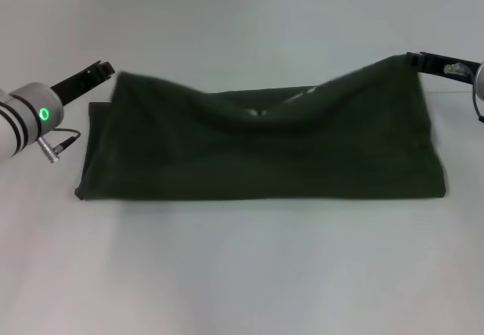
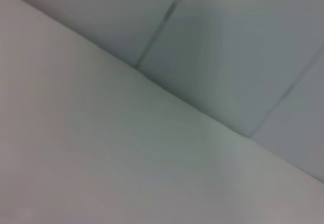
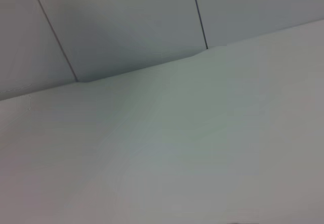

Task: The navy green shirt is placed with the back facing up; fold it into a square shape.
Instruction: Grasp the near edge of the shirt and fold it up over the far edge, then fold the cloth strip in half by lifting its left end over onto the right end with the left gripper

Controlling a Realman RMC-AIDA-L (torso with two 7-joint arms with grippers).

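Shirt lifted at two corners over a plain white table (image 1: 242,274).
Navy green shirt (image 1: 265,157) lies folded lengthwise across the table, its near edge resting flat, its far edge sagging in the middle. Left gripper (image 1: 106,70) releases the far left corner, right gripper (image 1: 414,60) releases the far right corner, both arms reaching inward from the sides. Wrist views show only table and wall.

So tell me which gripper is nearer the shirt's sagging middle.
Neither clearly. The left gripper is at the navy green shirt's raised left corner, the right gripper at its raised right corner; the sag lies about midway.
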